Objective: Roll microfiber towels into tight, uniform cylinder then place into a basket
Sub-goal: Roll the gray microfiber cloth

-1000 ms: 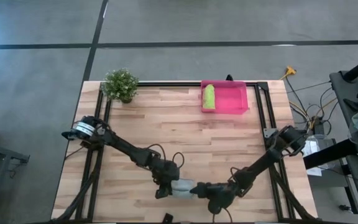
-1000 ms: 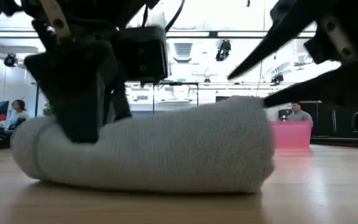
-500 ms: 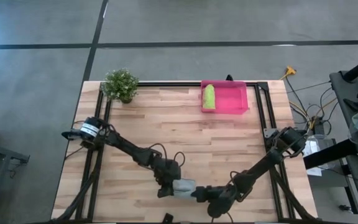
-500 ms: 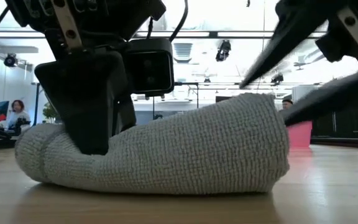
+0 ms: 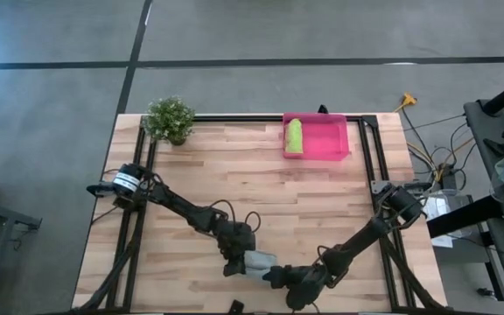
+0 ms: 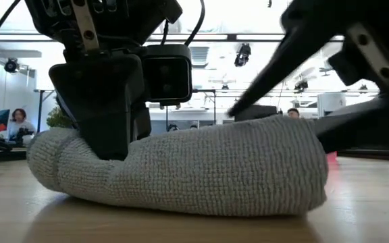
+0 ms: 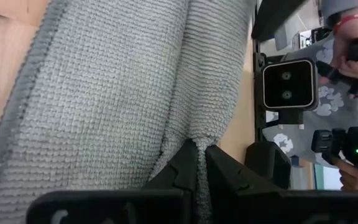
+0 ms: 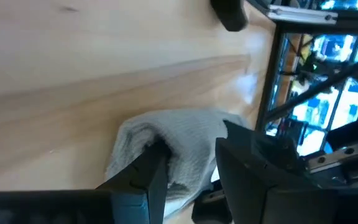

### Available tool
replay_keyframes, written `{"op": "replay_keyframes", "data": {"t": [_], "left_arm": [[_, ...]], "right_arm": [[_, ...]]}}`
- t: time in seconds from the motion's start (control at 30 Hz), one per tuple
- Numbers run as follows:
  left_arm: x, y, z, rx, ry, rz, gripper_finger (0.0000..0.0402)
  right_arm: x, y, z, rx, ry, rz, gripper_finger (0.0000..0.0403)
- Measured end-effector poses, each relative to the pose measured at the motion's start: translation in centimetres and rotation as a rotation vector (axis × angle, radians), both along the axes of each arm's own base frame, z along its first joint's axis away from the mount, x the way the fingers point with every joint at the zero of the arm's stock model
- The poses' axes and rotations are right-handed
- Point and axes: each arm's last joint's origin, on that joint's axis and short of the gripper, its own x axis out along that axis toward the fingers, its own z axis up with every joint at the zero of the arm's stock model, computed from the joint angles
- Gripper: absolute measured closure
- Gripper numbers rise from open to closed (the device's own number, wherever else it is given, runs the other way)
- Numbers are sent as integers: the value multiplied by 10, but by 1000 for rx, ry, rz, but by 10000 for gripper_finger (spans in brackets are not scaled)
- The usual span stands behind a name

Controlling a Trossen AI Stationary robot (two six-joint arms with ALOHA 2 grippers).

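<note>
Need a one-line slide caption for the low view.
The left gripper grips one end of the rolled grey towel while the right closes on the other.

A robotics lab or open-plan workshop. A butcher-block counter [image 5: 252, 192] on a black metal frame stands on grey concrete floor [image 5: 59, 52] marked with dark lines. At three o'clock, cables [image 5: 427, 140] trail to equipment racks. Beyond the counter, ceiling lights [image 6: 242, 54] hang and a seated person [image 6: 17, 125] works at a monitor.
</note>
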Motion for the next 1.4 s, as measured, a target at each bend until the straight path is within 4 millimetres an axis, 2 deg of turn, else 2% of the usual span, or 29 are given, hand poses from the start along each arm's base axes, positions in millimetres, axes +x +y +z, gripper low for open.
{"op": "replay_keyframes", "data": {"t": [0.13,0.23,0.37,0.7,0.87,1.2,1.3,1.4], "left_arm": [[0,0,0,1,0,1,401],[0,0,0,3,-1,4,400],[0,0,0,4,-3,9,398],[1,2,2,62,-71,-5,396],[1,2,2,132,-145,-50,396],[-6,-7,25,315,-356,-155,395],[-11,-9,36,390,-422,-190,395],[-16,-10,46,469,-472,-214,387]], "right_arm": [[7,4,3,178,-6,-125,298],[8,5,6,347,29,-215,335],[5,3,3,430,111,-282,386],[1,-10,-10,832,189,-618,393],[-2,-18,-18,1149,222,-759,393],[-32,-45,-37,1693,200,-791,394],[-37,-52,-36,1792,188,-778,394],[-37,-54,-36,1812,185,-782,394]]}}
